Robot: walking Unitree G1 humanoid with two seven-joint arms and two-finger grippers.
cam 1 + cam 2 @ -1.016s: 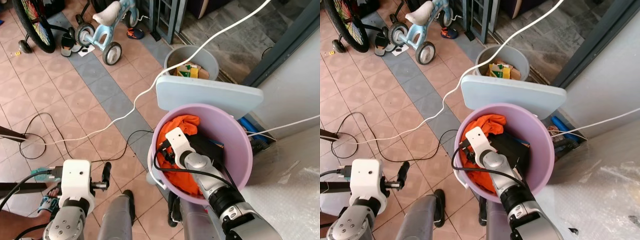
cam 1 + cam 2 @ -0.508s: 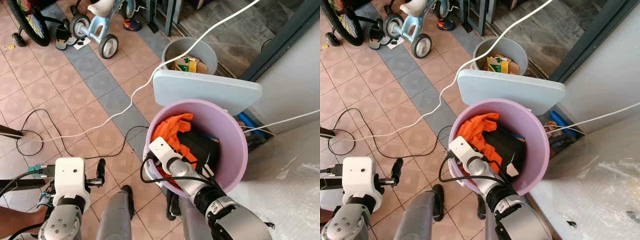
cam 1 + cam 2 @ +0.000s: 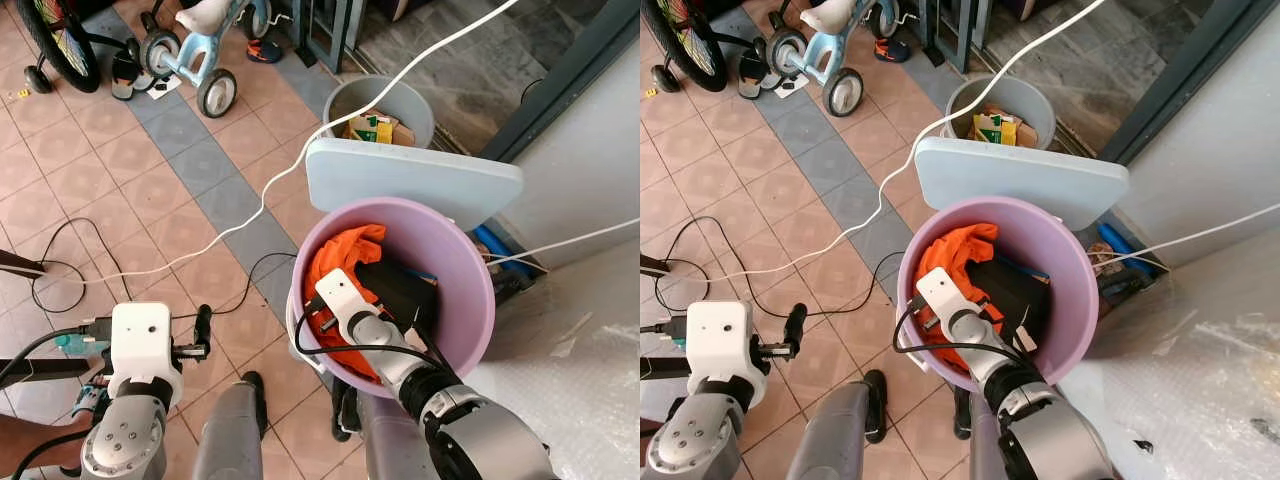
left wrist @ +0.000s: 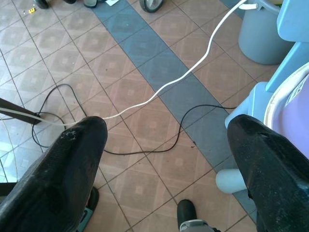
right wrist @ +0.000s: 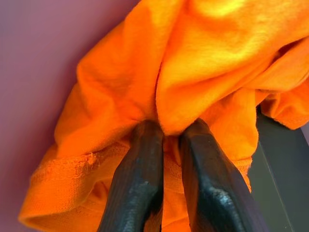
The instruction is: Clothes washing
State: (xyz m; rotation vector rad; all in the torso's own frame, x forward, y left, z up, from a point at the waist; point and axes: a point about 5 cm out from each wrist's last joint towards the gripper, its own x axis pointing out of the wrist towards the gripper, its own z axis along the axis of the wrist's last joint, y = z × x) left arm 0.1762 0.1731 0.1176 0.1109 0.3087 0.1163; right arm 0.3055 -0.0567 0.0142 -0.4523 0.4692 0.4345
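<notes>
Sunlit tiled floor (image 3: 120, 180) — tricycle (image 3: 205, 50), grey bin (image 3: 380, 105)

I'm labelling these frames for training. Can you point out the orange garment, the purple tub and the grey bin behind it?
orange garment (image 5: 193, 72), right wrist view, on the bunched cloth above the jaws.
purple tub (image 3: 470, 300), left eye view, on its inner right wall.
grey bin (image 3: 345, 100), left eye view, on its inner left wall.

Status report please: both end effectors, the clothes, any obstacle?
Right end effector shut on orange cloth inside purple tub. Left end effector open, idle over floor. White cable crosses floor.
</notes>
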